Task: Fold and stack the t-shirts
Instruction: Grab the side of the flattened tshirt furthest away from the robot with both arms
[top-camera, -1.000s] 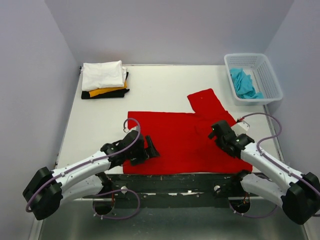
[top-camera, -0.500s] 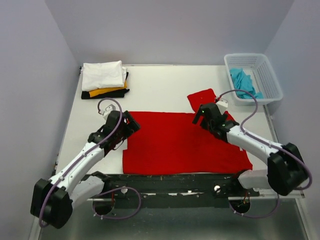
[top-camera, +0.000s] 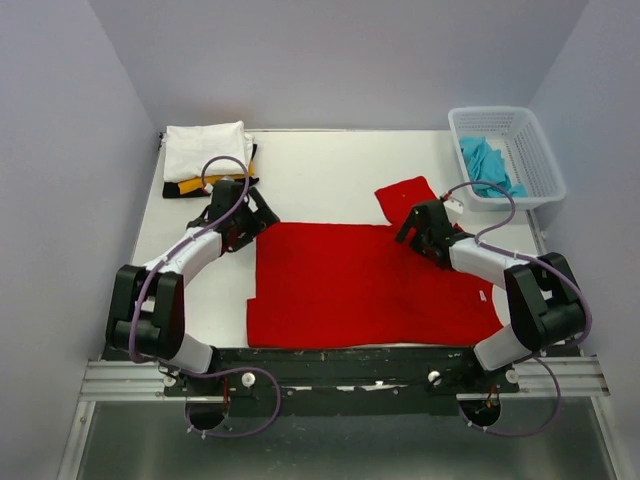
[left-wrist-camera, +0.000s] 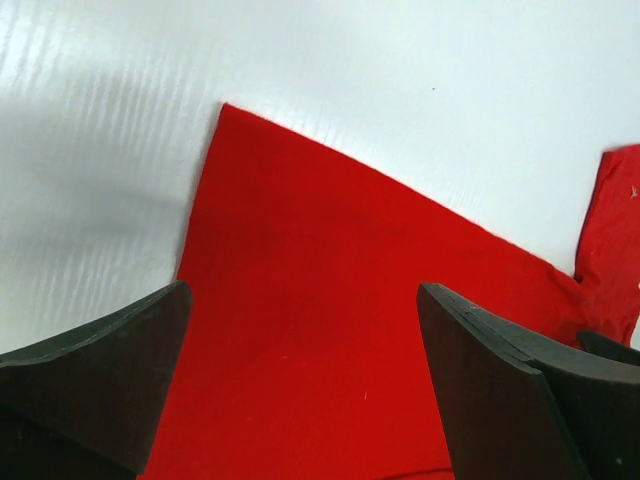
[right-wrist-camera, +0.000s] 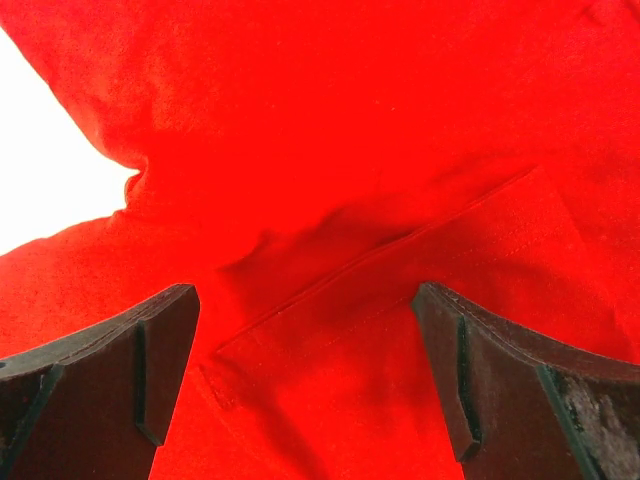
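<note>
Just at red t-shirt (top-camera: 360, 285) far edge: left gripper (top-camera: 260, 219), right gripper (top-camera: 408, 223)

- Looks like a robotics lab test cell.
- Shows bare pale walls (top-camera: 340, 50) closing in a white table (top-camera: 330, 165) at 9, 12 and 3 o'clock.
- Has a cabled left arm (top-camera: 188, 254) and right arm (top-camera: 480, 261) bolted to a metal rail (top-camera: 120, 378) at 6 o'clock.

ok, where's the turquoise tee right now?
Top view, far right corner: turquoise t-shirt crumpled inside the white lattice basket, just beyond the sleeve of the red t-shirt.
</note>
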